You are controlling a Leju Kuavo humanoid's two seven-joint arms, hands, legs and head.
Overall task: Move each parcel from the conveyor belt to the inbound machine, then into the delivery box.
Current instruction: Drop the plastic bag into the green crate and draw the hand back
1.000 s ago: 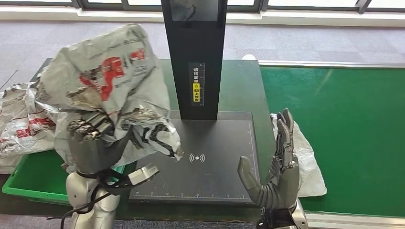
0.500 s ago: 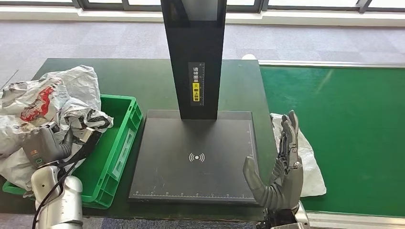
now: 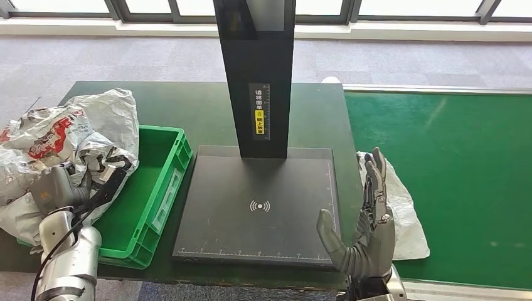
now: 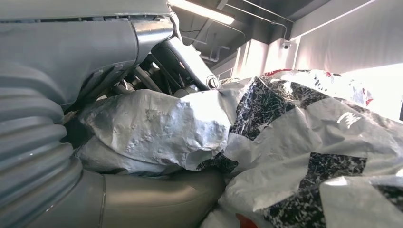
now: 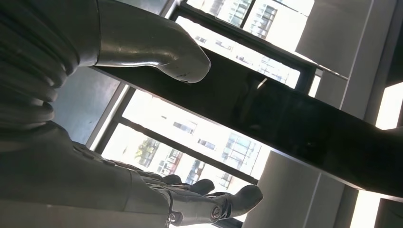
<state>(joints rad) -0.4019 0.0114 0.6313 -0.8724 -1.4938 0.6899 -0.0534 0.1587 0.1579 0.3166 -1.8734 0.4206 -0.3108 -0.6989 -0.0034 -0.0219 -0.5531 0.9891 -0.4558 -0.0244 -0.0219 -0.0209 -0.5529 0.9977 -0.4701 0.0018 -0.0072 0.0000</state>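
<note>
Head view: left hand (image 3: 55,188) grips a crumpled grey parcel (image 3: 94,135) at the left rim of the green delivery box (image 3: 164,188); more grey parcel plastic is heaped there, number unclear. One white parcel (image 3: 401,210) lies on the conveyor belt (image 3: 452,182), just behind the right hand (image 3: 367,229), whose fingers are spread and empty. One inbound machine (image 3: 260,207). Left wrist view: parcel film (image 4: 157,128) pinned between thumb and fingers (image 4: 185,61). Right wrist view: fingers (image 5: 214,202) apart, holding nothing.
</note>
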